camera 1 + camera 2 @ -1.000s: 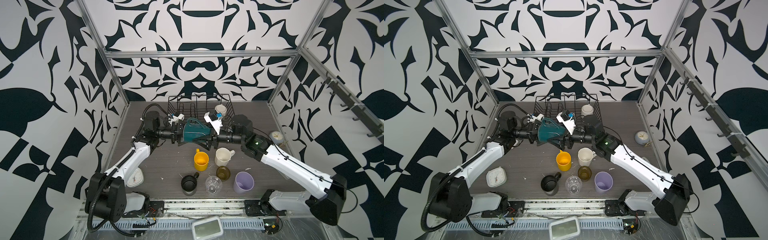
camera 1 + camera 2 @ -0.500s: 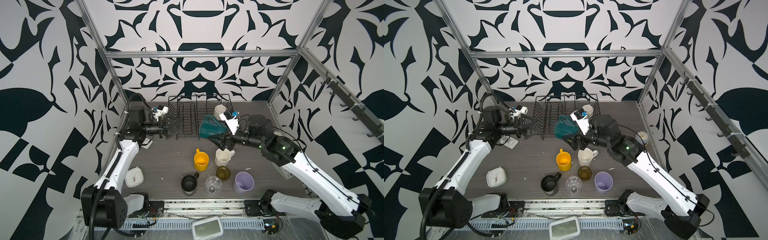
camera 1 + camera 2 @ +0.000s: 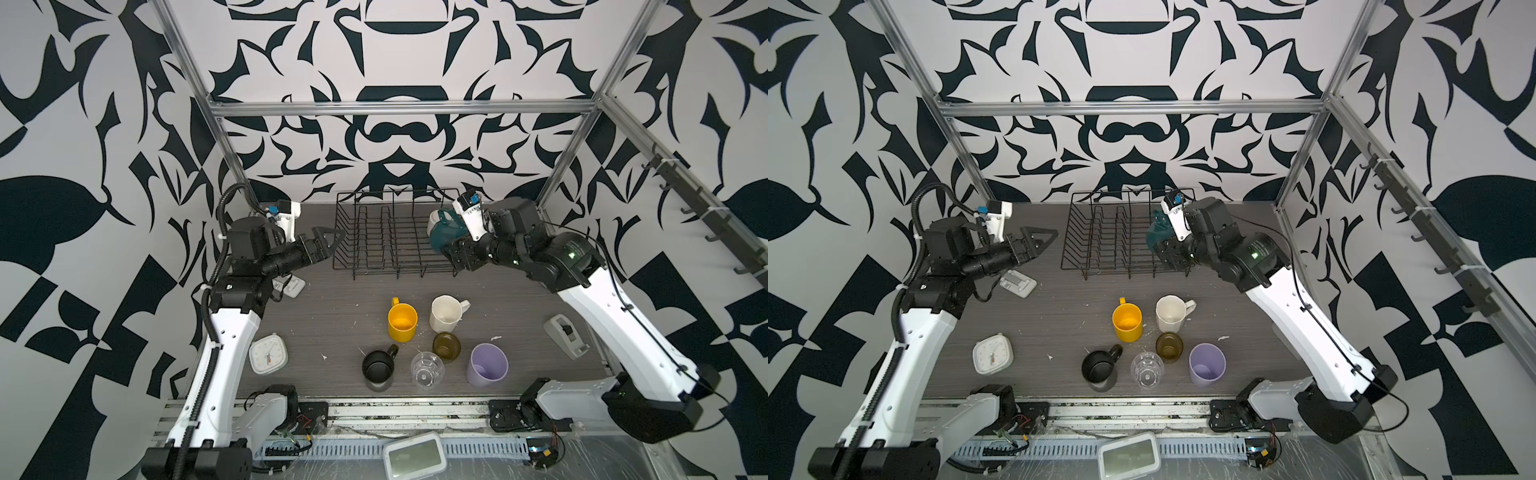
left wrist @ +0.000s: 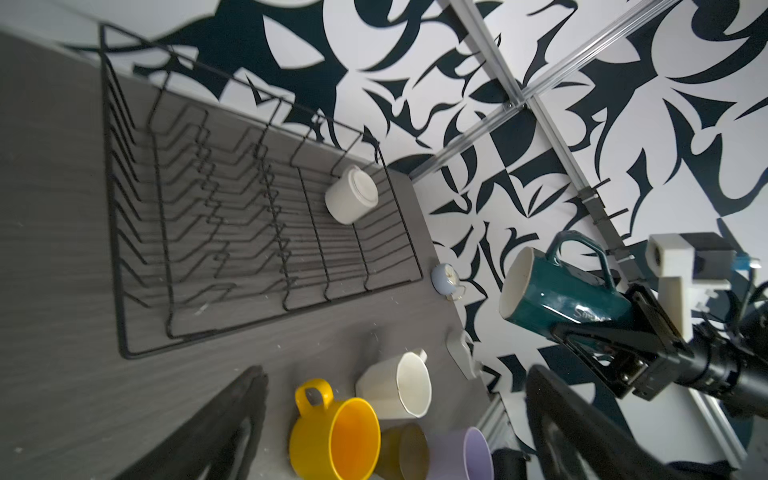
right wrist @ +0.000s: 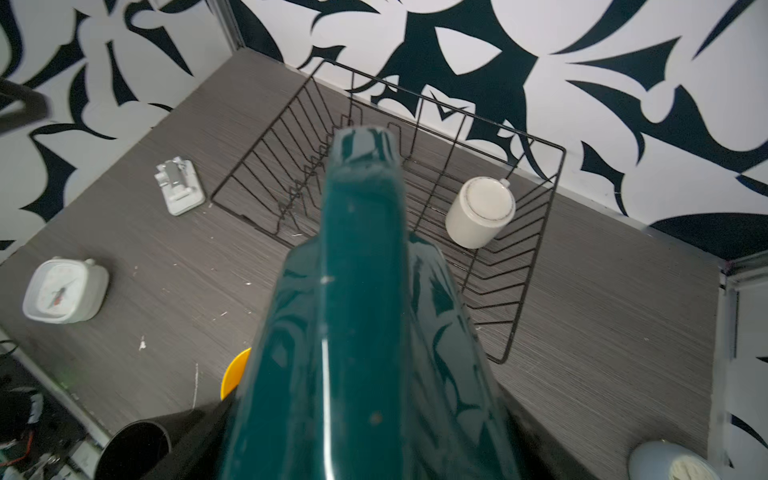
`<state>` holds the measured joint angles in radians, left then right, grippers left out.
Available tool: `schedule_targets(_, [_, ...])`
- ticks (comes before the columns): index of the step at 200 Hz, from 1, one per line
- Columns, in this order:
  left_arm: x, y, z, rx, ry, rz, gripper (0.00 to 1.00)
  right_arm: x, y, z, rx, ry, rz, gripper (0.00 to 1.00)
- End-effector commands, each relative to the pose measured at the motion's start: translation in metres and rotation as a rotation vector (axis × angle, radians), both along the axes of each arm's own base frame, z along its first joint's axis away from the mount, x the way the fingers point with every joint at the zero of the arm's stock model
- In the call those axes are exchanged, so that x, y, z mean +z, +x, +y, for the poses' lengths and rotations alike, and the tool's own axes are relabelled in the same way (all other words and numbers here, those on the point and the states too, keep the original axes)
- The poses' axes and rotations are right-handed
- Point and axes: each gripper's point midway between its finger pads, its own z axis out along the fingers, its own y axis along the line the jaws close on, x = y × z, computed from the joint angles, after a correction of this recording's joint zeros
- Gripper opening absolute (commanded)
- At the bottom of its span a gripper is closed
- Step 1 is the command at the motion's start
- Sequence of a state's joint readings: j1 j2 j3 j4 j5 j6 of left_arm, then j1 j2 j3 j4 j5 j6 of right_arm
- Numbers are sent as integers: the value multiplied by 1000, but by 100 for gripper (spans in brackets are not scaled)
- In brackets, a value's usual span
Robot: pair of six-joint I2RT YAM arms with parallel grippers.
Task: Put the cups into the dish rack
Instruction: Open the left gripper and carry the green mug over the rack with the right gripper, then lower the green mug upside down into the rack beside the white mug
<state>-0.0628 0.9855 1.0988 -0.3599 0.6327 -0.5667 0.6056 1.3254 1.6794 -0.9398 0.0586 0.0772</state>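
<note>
Teal mug (image 3: 442, 235): gripped on its side by right tool (image 3: 457, 249), raised above dish rack's (image 3: 388, 237) right end (inverted white mug (image 4: 351, 195) stands inside there). Left tool (image 3: 336, 241): spread wide, empty, just left of rack.

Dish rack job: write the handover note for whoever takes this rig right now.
Grippers: the left gripper is open and empty, raised beside the left end of the dish rack. The right gripper is shut on the teal mug, held on its side in the air by the rack's right end and not set down.
Done: one white mug sits bottom-up in the rack's right end.
Left: place the teal mug, then load the six cups standing upright on the table in front of the rack: yellow mug, faceted white mug, amber glass, black mug, clear glass, lilac tumbler.
</note>
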Motion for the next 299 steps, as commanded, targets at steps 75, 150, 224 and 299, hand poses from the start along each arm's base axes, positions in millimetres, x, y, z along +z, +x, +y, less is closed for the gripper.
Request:
schedule_targets(75, [-6,23,65,359,299,-229,100,0,64,-14,-51,-84,38,0])
schedule_targets(150, [-39,30,69,367,354,-211,100,-43,97,-6,-30,-221,150,0])
schedule_targets(224, [-45,25,68,357,355,-193,100,-94,128,-1,-3,-359,258,0])
schedule_targets(299, [-49,23,67,346,351,-181,100,-126,147,-3,-4,-419,301,0])
